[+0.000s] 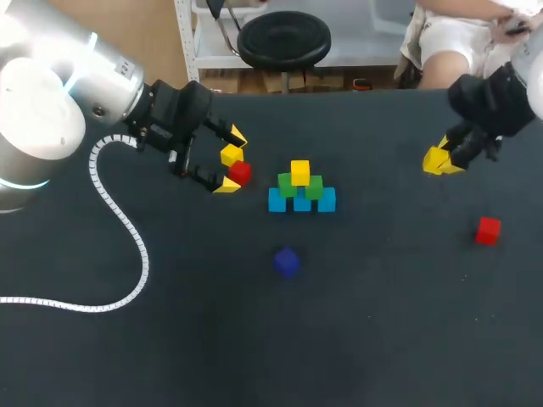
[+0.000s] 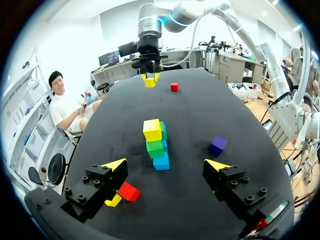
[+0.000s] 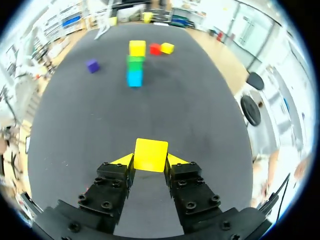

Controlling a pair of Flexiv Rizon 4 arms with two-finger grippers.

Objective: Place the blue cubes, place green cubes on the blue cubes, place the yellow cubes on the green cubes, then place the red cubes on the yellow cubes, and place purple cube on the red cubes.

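Note:
In the middle of the table stands a pyramid: three blue cubes [image 1: 301, 202], two green cubes [image 1: 300, 186] on them, and one yellow cube [image 1: 299, 172] on top. My left gripper [image 1: 231, 161] is open just left of it, and a loose yellow cube [image 1: 230, 154] and a red cube [image 1: 242, 173] lie by its fingers. In the left wrist view the red cube [image 2: 129, 191] sits beside one finger, not gripped. My right gripper [image 1: 443, 159] hangs at the far right, shut on another yellow cube [image 3: 151, 155]. A second red cube [image 1: 488, 230] lies below it. A purple cube [image 1: 286, 261] sits in front of the pyramid.
The dark table [image 1: 382, 339] spreads wide in front of and right of the pyramid. My left arm's white cable [image 1: 127, 229] loops over the table's left part.

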